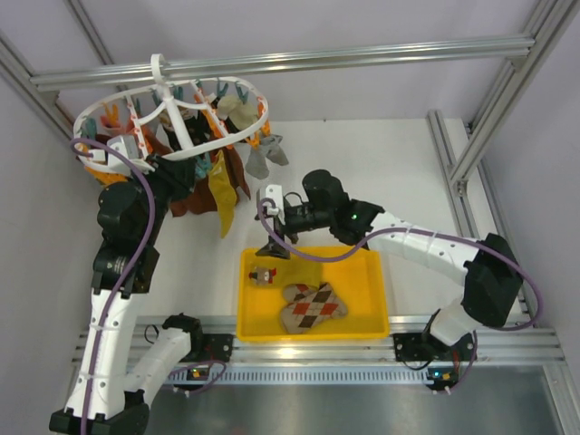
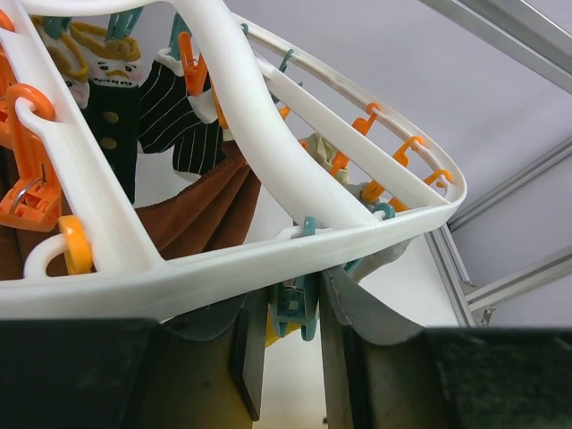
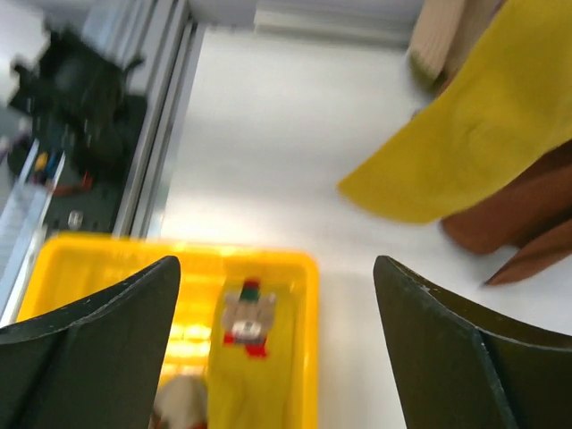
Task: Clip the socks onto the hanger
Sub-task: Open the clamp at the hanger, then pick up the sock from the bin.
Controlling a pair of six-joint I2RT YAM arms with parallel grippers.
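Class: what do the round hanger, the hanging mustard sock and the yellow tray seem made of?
Hanger: glossy white moulded plastic, smooth with highlights. Mustard sock: soft matte fabric, probably; it drapes and folds. Yellow tray: likely rigid plastic, slight sheen.

One hanger [image 1: 175, 118], one yellow tray [image 1: 362, 281]

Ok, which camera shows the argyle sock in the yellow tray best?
Top external: the argyle sock lies whole in the tray. Right wrist catches only a tan scrap at its bottom edge; left wrist shows none of it.
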